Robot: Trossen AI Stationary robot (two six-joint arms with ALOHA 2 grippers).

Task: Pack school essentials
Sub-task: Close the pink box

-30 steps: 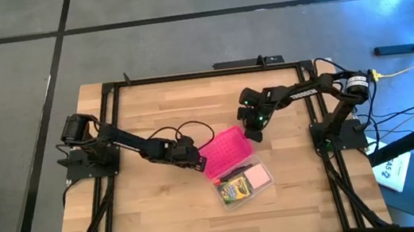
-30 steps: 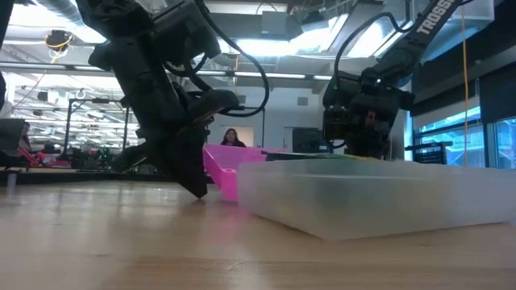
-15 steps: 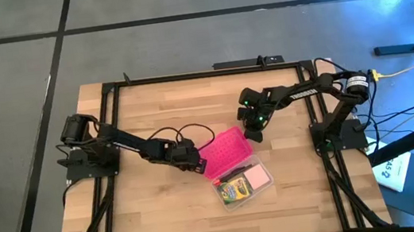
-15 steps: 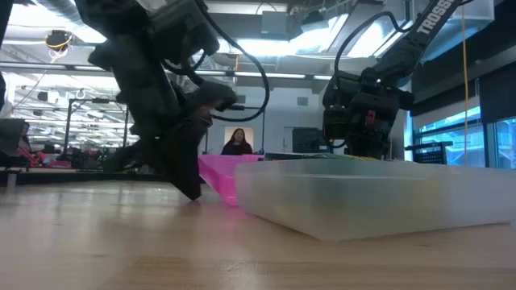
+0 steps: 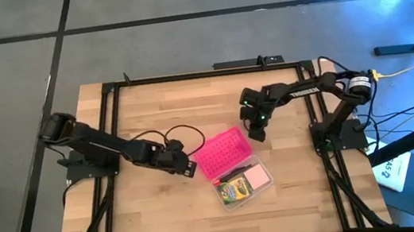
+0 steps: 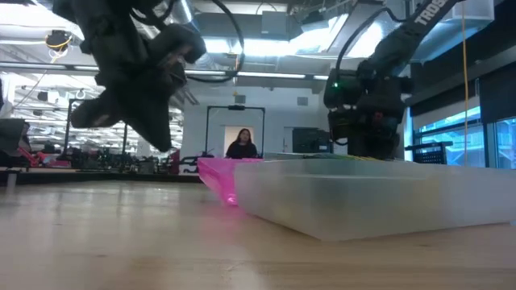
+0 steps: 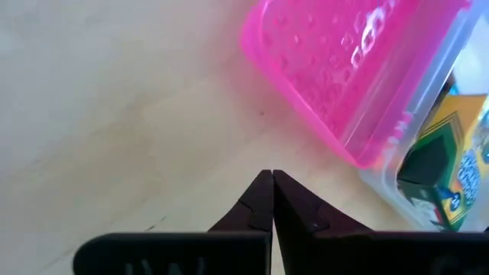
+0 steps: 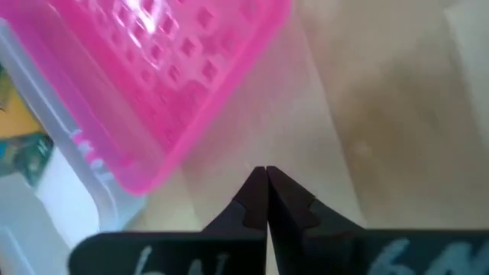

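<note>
The crayon box (image 5: pixel 235 187) and the pink note pad (image 5: pixel 257 177) lie inside the clear case (image 5: pixel 268 187) in the middle of the wooden table (image 5: pixel 148 220). The pink lid (image 5: pixel 222 153) rests tilted beyond the far edge of the case. The left gripper (image 5: pixel 188 168) is just beside the lid's left edge, its fingers pressed together and holding nothing. The right gripper (image 5: pixel 256 133) is close to the lid's far right corner, its fingers also together and empty.

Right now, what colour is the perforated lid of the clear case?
Bright pink, the lid shows best in the high view.
</note>
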